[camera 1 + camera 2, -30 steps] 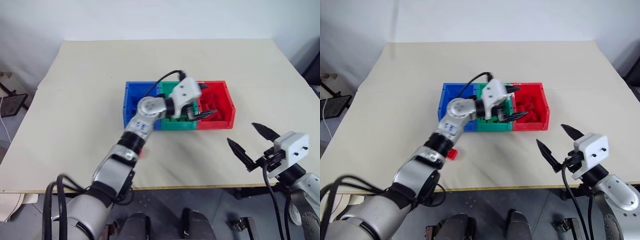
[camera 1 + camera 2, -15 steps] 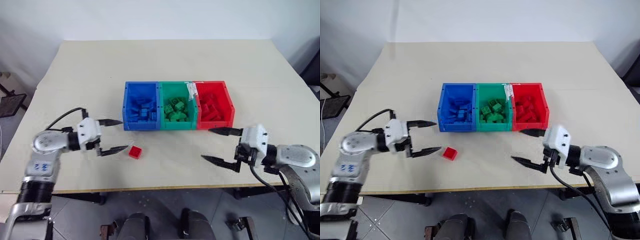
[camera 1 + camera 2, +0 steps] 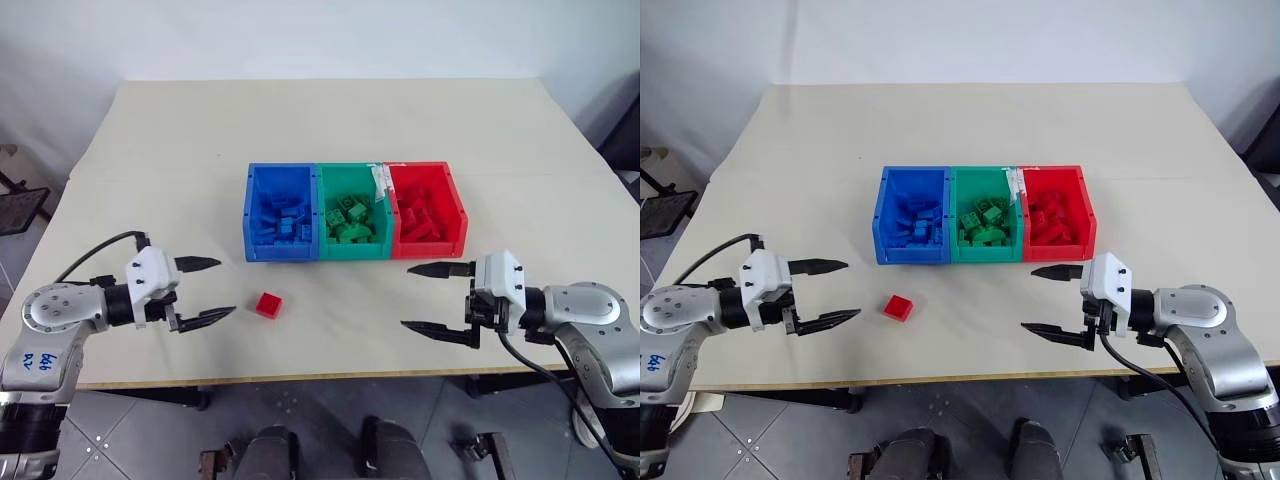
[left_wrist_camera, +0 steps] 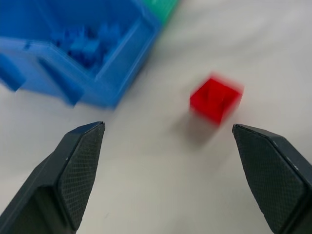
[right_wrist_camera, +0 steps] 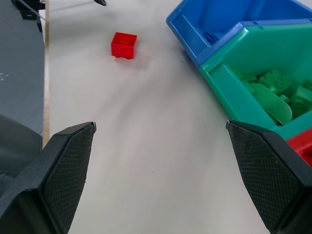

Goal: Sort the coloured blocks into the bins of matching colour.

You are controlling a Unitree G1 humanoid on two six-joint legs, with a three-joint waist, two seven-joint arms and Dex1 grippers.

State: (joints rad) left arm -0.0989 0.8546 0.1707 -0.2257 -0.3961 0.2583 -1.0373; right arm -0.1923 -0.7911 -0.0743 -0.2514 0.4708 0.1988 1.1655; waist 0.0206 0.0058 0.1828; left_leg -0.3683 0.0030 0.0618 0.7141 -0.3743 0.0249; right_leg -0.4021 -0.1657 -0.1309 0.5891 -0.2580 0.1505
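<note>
Pale tabletop (image 3: pixel 180 150): bins (image 3: pixel 356 211) at centre frame, filled by colour. One red block (image 3: pixel 268 304) lies loose at lower left of centre. Left gripper (image 3: pixel 205 290) and right gripper (image 3: pixel 428 298) flank it, fingers wide and empty, presumably staged for a pickup.

The red block (image 4: pixel 216 99) shows blurred in the left wrist view, and the blue bin (image 4: pixel 73 53) there is cut off by the edge.

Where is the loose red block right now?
The red block lies on the table in front of the blue bin, on the robot's left, just beyond the open left gripper.
</note>
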